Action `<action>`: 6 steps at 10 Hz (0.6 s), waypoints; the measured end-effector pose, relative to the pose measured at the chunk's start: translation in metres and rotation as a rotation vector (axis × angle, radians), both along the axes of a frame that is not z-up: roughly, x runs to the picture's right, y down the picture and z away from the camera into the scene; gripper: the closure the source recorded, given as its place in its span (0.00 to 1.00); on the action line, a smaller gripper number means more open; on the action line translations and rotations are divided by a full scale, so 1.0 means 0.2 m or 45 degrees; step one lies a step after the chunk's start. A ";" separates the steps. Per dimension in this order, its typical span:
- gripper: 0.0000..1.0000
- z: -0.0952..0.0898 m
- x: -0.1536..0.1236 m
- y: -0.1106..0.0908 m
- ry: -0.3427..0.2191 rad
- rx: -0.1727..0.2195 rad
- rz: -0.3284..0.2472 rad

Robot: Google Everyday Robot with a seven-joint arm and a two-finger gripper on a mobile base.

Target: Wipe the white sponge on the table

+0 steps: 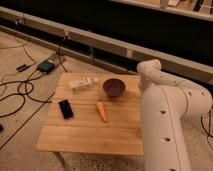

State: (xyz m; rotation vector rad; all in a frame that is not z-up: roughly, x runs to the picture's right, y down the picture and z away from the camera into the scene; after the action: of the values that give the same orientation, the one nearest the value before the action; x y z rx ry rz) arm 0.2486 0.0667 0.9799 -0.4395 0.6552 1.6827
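Note:
The low table (85,135) with a light wooden plank top fills the middle of the camera view. The white sponge does not show on it; it is hidden or out of view. My white arm (165,110) rises from the lower right and covers the table's right edge, with its elbow near the far right corner. My gripper is not in view; it lies behind the arm or beyond the frame.
On the table are a dark bowl (114,88), a clear-white bottle (83,83) lying on its side, a carrot (102,111) and a black phone (65,108). Cables (20,90) and a small blue box (46,66) lie on the floor at left. A dark wall runs behind.

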 end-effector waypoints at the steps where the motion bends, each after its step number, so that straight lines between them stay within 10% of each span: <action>1: 1.00 -0.02 -0.06 0.02 -0.030 -0.009 -0.005; 6: 1.00 -0.18 -0.13 0.20 -0.056 -0.118 0.006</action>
State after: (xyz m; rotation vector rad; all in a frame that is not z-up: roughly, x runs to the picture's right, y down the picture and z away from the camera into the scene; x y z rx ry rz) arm 0.2231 0.1076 0.9432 -0.5434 0.7022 1.6472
